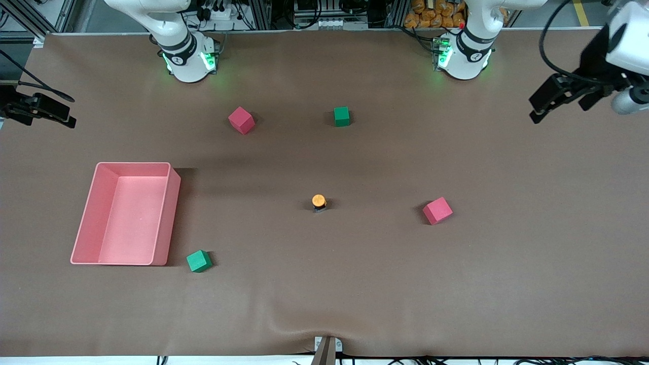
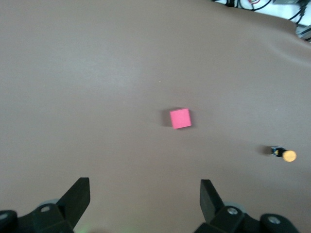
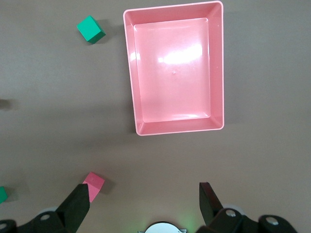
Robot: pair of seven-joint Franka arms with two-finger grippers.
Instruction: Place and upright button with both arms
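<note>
The button (image 1: pixel 319 202) is small, with an orange cap over a black body, and sits near the middle of the table; it seems to stand with the cap up. The left wrist view shows the button (image 2: pixel 284 155) far off, past a pink cube (image 2: pixel 180 118). My left gripper (image 1: pixel 538 110) hangs open and empty, high over the left arm's end of the table. At the right arm's end, my right gripper (image 1: pixel 65 119) is open and empty over the table's edge. Between its fingers (image 3: pixel 80 204) the right wrist view shows bare cloth.
A pink tray (image 1: pixel 175 203) lies toward the right arm's end, with a green cube (image 1: pixel 199 261) beside its nearer corner. A pink cube (image 1: pixel 437 210) sits beside the button toward the left arm's end. Another pink cube (image 1: pixel 241 119) and a green cube (image 1: pixel 341 116) lie nearer the bases.
</note>
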